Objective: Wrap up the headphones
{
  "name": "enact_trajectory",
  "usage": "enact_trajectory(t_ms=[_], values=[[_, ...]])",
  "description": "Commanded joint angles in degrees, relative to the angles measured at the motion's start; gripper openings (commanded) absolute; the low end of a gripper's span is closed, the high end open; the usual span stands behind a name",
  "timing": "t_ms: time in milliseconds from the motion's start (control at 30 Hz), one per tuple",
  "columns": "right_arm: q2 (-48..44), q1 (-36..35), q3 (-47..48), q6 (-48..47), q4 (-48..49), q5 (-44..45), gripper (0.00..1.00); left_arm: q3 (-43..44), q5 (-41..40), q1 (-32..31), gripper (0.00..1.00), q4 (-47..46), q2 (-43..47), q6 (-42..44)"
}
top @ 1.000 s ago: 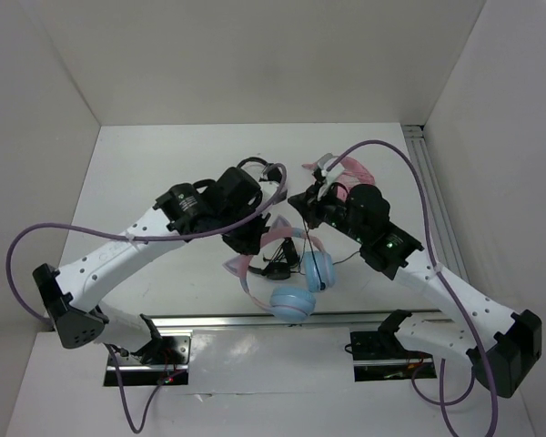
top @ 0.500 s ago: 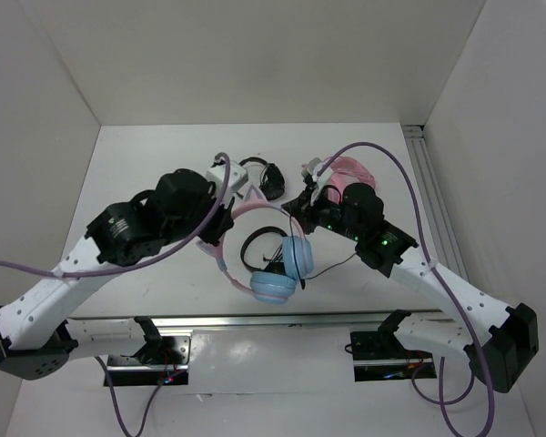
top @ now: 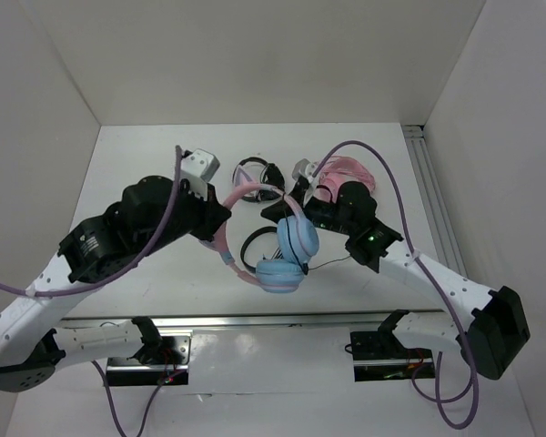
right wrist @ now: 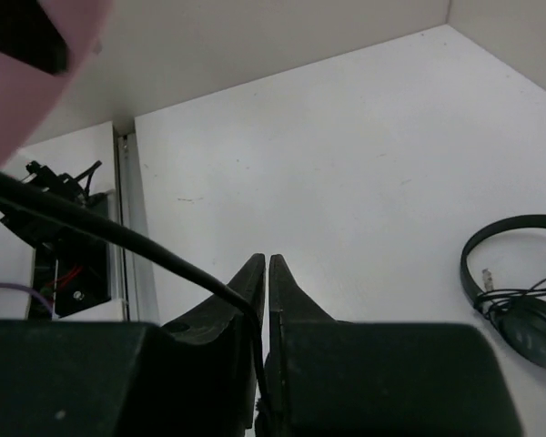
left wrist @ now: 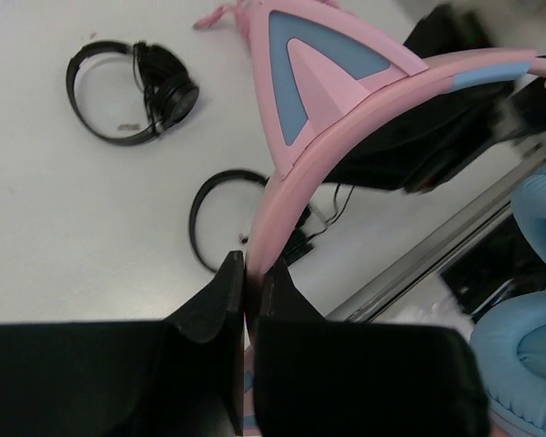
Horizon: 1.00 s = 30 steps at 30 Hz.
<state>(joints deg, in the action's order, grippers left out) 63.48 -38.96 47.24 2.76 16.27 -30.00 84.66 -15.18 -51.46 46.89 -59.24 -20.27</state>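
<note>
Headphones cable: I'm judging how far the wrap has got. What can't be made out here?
Right wrist: the cable vanishes between the right hand's shut fingers; the headphones are just a pink blur at the corner.
Top external: that hand reaches out to the left of its wrist, so its fingers are in view.
Left wrist: the left hand pinches the headband; the ear cups are cut off by the right edge.
</note>
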Motion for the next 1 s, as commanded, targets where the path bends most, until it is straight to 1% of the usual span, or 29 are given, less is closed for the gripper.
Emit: enact_trajectory(t_ms=[0, 33, 100, 200, 233, 300, 333, 400, 433, 467, 533, 567, 633, 667, 733, 767, 933, 967], values=[[3.2, -0.1, -0.6, 4.1, 9.0, -5.2, 0.12, 0.9, 1.9, -0.7, 0.00, -17.2, 4.2, -10.7], [3.2, -0.1, -0.6, 4.9, 13.3, -5.9, 0.12, 0.3, 1.3, -0.7, 0.00, -18.0, 4.9, -11.5], [5.0, -0.1, -1.4, 6.9, 18.4, -6.5, 0.14, 0.3, 0.8, -0.7, 0.00, -20.0, 4.9, -13.6], [7.0, -0.1, -0.8, 7.6, 19.3, -6.0, 0.14, 2.8, -1.4, -0.7, 0.00, -20.0, 4.1, -16.0], [7.0, -0.1, -0.3, 7.6, 19.3, -5.9, 0.14, 4.2, -4.8, -0.7, 0.00, -19.5, 4.1, -16.9], [7.0, -0.6, -1.1, 8.2, 20.0, -5.9, 0.14, 5.4, -8.4, -0.7, 0.00, -18.7, 3.6, -19.5], [7.0, -0.6, -1.7, 8.2, 20.7, -5.3, 0.14, 7.3, -13.2, -0.7, 0.00, -17.8, 3.6, -20.5], [5.9, -1.1, -3.9, 8.2, 20.7, -4.5, 0.14, 10.2, -18.1, -0.7, 0.00, -13.7, 1.9, -23.7], [5.0, -1.1, -4.5, 8.2, 20.7, -3.7, 0.14, 13.3, -22.7, -0.7, 0.00, -12.1, 0.2, -25.2], [5.0, -1.7, -5.1, 8.2, 20.7, -3.7, 0.14, 14.4, -24.4, -0.7, 0.00, -10.9, -0.5, -26.1], [3.7, -2.3, -5.8, 8.2, 19.9, -3.0, 0.11, 16.6, -28.3, -0.7, 0.00, -10.0, -1.8, -28.0], [3.7, -3.2, -6.4, 8.2, 19.9, -2.4, 0.11, 17.1, -28.9, -0.7, 0.00, -10.0, -3.3, -28.0], [2.4, -5.0, -7.1, 7.6, 19.3, -0.5, 0.07, 18.7, -30.3, 0.9, 0.00, -10.0, -5.4, -28.0], [2.4, -5.5, -7.8, 7.6, 18.7, 0.2, 0.05, 20.5, -30.3, 2.7, 0.00, -9.4, -6.7, -28.0], [1.1, -7.2, -8.5, 7.1, 18.1, 2.3, 0.04, 22.6, -30.3, 4.2, 0.00, -8.6, -10.5, -28.0], [1.1, -7.8, -9.1, 6.4, 17.0, 2.3, 0.01, 24.0, -30.3, 5.0, 0.00, -7.8, -11.6, -28.0], [0.6, -12.2, -8.4, 3.7, 11.5, 7.4, 0.00, 28.0, -27.6, 12.8, 0.00, -7.3, -17.0, -30.5], [0.6, -14.0, -8.4, 3.0, 10.2, 8.3, 0.00, 28.8, -26.8, 14.1, 0.00, -6.7, -18.9, -30.5]])
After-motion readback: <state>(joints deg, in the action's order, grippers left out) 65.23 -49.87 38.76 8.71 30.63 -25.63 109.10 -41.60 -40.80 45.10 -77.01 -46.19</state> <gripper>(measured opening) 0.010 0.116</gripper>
